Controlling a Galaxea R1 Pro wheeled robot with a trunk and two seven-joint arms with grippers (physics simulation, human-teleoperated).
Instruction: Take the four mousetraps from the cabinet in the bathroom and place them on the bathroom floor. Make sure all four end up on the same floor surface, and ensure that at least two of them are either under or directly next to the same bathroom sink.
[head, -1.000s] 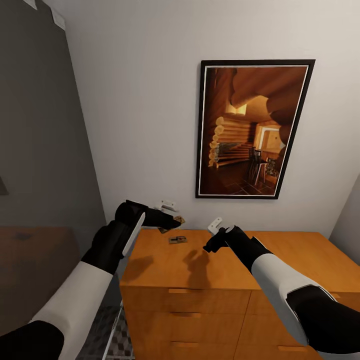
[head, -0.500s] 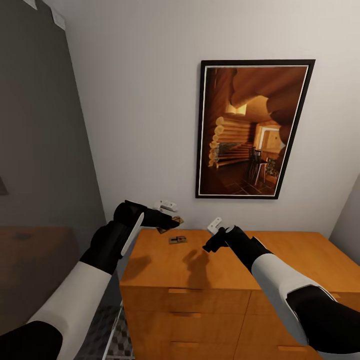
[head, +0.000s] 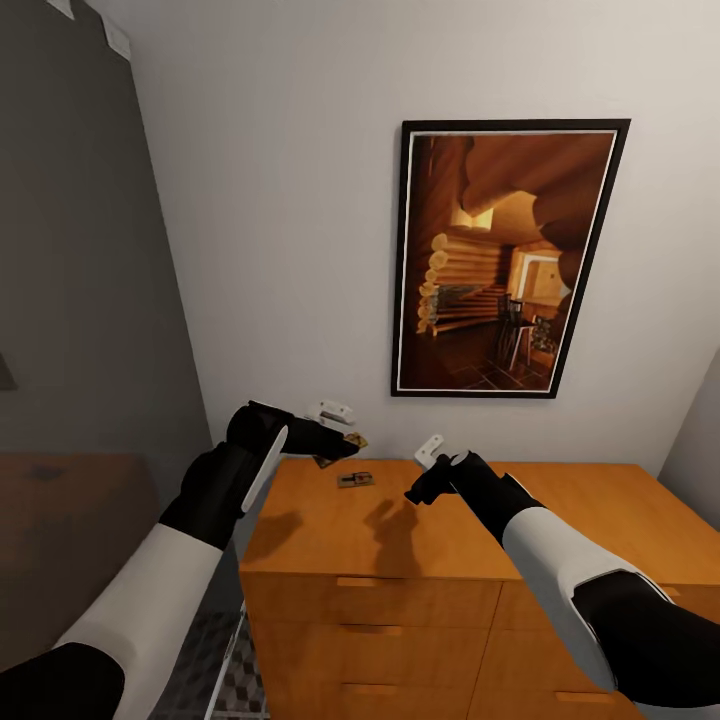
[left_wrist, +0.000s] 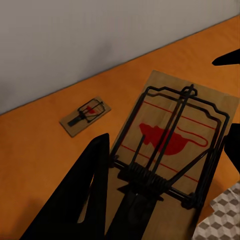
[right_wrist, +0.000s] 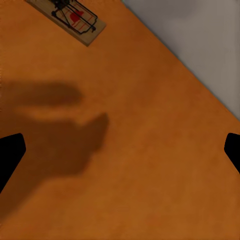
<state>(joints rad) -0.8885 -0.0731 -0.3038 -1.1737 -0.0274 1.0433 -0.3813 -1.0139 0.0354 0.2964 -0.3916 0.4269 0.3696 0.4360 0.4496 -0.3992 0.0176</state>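
The orange-brown cabinet (head: 400, 540) stands against the white wall. My left gripper (head: 338, 437) hovers over the top's back left corner, shut on a mousetrap (head: 338, 452), a tan board with dark wire and a red mark that looms large in the left wrist view (left_wrist: 175, 150). A second mousetrap (head: 355, 480) lies flat on the cabinet top near the wall, also seen small in the left wrist view (left_wrist: 85, 116) and in the right wrist view (right_wrist: 75, 17). My right gripper (head: 418, 492) hangs open above the top, right of that trap, with nothing between its fingers.
A framed picture of a log interior (head: 505, 260) hangs on the wall above the cabinet. A dark grey wall (head: 80, 300) is at the left. The cube-patterned bathroom floor (head: 225, 670) shows beside the cabinet's left side. Drawer fronts with slim handles (head: 365, 582) face me.
My left gripper with its mousetrap has shifted very slightly to the left. The right arm and the trap on the cabinet have not moved.
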